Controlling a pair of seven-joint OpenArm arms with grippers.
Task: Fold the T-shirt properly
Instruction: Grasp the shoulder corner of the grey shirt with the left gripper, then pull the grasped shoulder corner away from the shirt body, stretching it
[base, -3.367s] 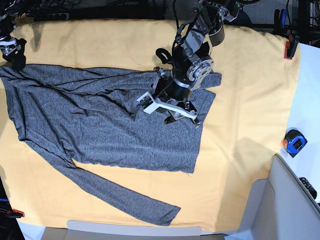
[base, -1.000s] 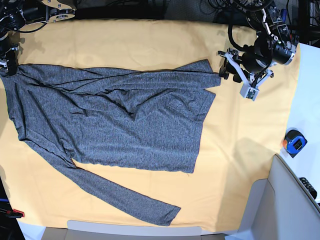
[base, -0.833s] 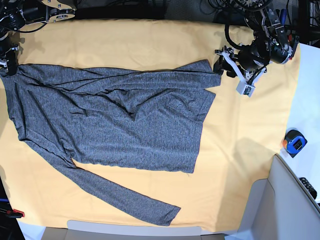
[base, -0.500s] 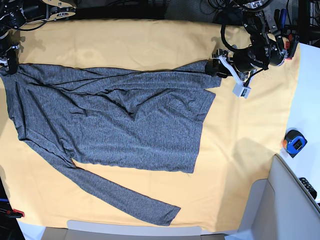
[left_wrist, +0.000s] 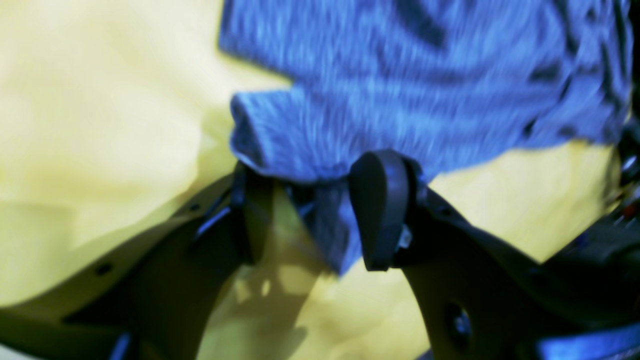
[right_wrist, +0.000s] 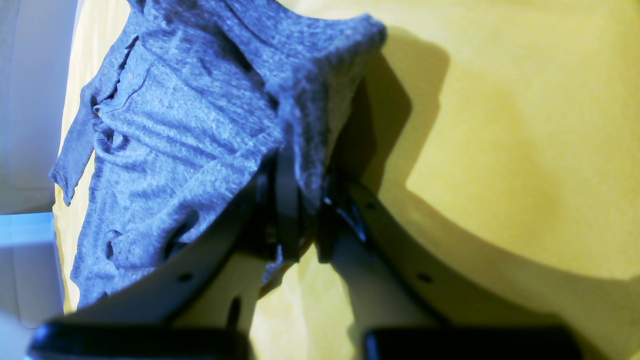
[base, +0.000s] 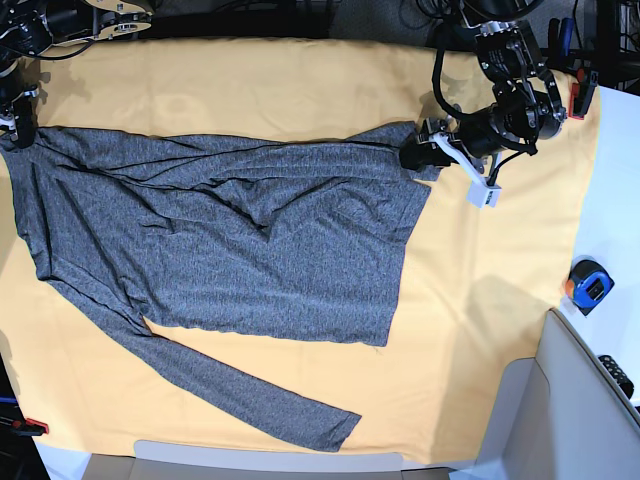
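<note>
T-shirt (base: 220, 230) lies spread on yellow-orange cloth (base: 480, 300), no clean fold made yet. Left gripper (left_wrist: 310, 220) w/ jaws apart straddles its cuff end; right gripper (right_wrist: 300, 215) is clamped on opposite corner.

I see the heathered dark grey long-sleeved knit T-shirt (base: 220, 230) spread flat on the yellow-orange table cloth (base: 500, 290), with the left gripper (base: 418, 156) at its far right corner.

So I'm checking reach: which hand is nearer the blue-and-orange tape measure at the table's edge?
Left. The left hand is at the shirt's sleeve cuff, on the tape measure's side of the table. The right hand is at the far opposite edge.
</note>
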